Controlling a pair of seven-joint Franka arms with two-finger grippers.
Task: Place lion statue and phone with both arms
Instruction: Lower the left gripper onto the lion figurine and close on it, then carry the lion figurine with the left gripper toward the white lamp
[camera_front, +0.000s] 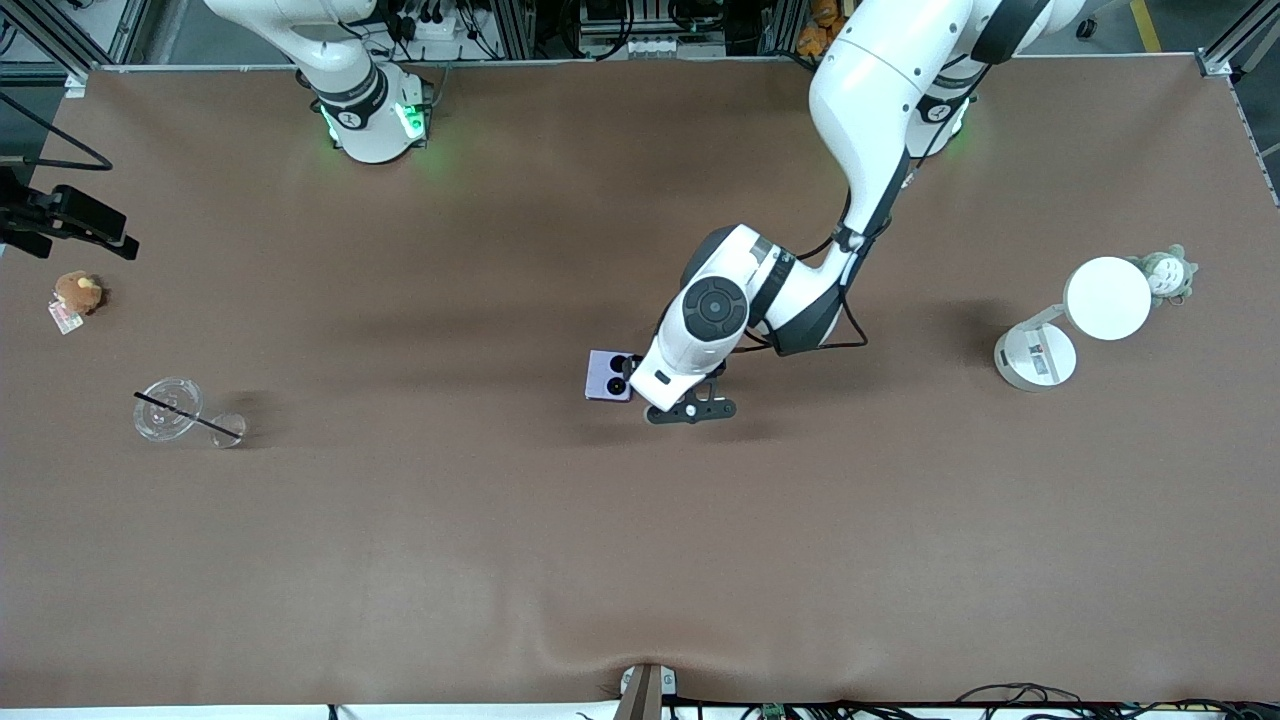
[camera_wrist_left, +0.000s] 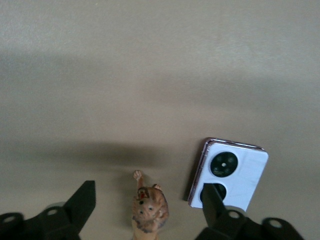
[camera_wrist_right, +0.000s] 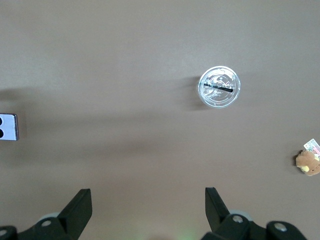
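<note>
The table (camera_front: 500, 550) wears a matt brown cloth, faintly wrinkled at its near edge. The phone (camera_wrist_left: 235, 172) looks smooth and glossy, the cup (camera_front: 168, 408) clear plastic, the lion statue (camera_wrist_left: 148, 210) matt painted.

A wide brown tabletop (camera_front: 400, 560) fills nearly the whole front view, its matte covering smooth apart from a shallow ripple at the edge nearest the camera. Soft, blurred shadows lie across its middle. Aluminium frame rails (camera_front: 60, 45) stand at the upper corners, and dark cables and equipment (camera_front: 620, 30) crowd the strip above the upper edge. A green glow (camera_front: 430, 150) tints the surface there. A black gripper juts in at the right arm's end. A small bracket (camera_front: 645, 690) and cables (camera_front: 1020, 695) sit along the near edge.
</note>
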